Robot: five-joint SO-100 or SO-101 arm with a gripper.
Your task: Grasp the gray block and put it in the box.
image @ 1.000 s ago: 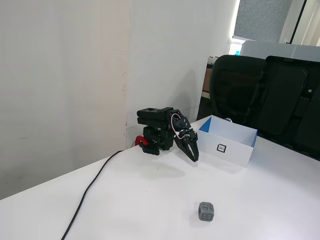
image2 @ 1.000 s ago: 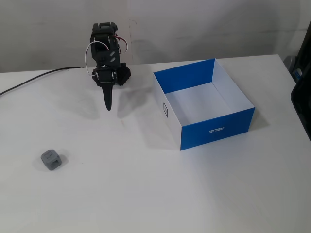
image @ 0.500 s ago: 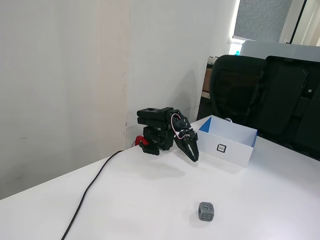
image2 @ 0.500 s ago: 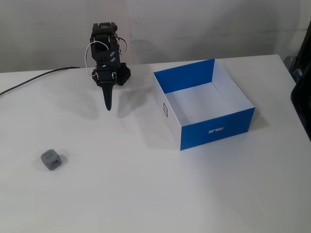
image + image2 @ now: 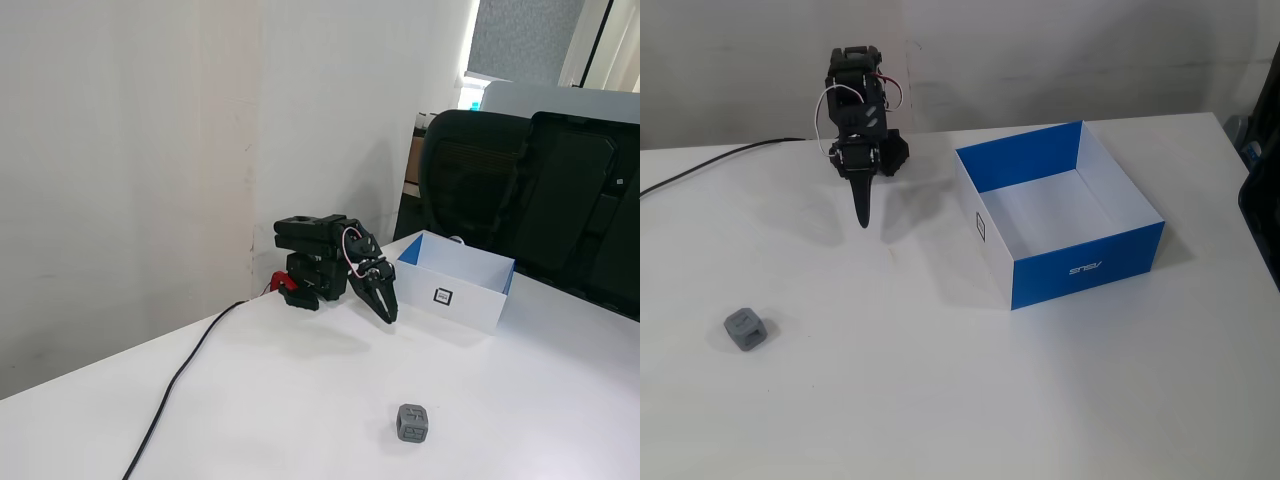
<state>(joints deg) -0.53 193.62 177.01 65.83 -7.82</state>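
Observation:
The gray block (image 5: 413,423) (image 5: 745,329) is a small dark cube resting alone on the white table, far from the arm. The box (image 5: 455,281) (image 5: 1070,269) stands open with nothing inside; a small square marker shows on its white side. My black arm is folded at the back of the table, and its gripper (image 5: 388,313) (image 5: 863,219) is shut, pointing down toward the tabletop with nothing in it. In both fixed views the gripper hangs between block and box, closer to the box.
A black cable (image 5: 180,378) (image 5: 710,165) runs from the arm's base across the table. A black office chair (image 5: 520,190) stands behind the box. A wall (image 5: 130,150) rises right behind the arm.

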